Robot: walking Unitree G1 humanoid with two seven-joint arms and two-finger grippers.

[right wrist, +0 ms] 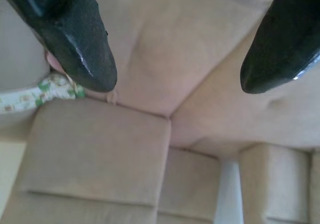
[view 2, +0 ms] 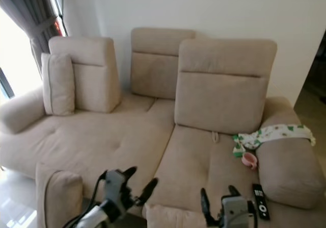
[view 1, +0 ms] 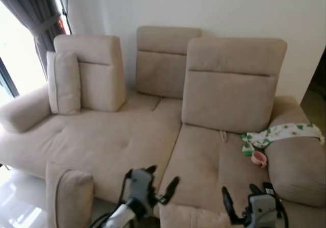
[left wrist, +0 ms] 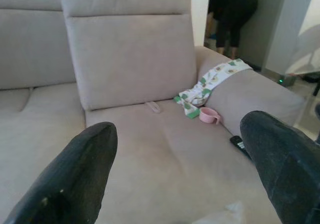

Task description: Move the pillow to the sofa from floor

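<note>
Beige fabric pillow (view 1: 201, 218) stands on floor against beige sofa's front edge, between left fingers (view 1: 160, 183) and right fingers (view 1: 239, 200), both spread, empty. Risk: nudge tips it over; pink cup (view 1: 259, 158) ahead.

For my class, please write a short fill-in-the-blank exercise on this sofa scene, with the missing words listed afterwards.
1. The patterned cloth is draped over the sofa's right ____.
2. The small cup lying on the seat near the cloth is ____ in colour.
3. The fingers of both the left gripper and the right gripper are ____.
4. The upright pillow leans against the leftmost ____.

Missing words: armrest; pink; open; backrest
</note>
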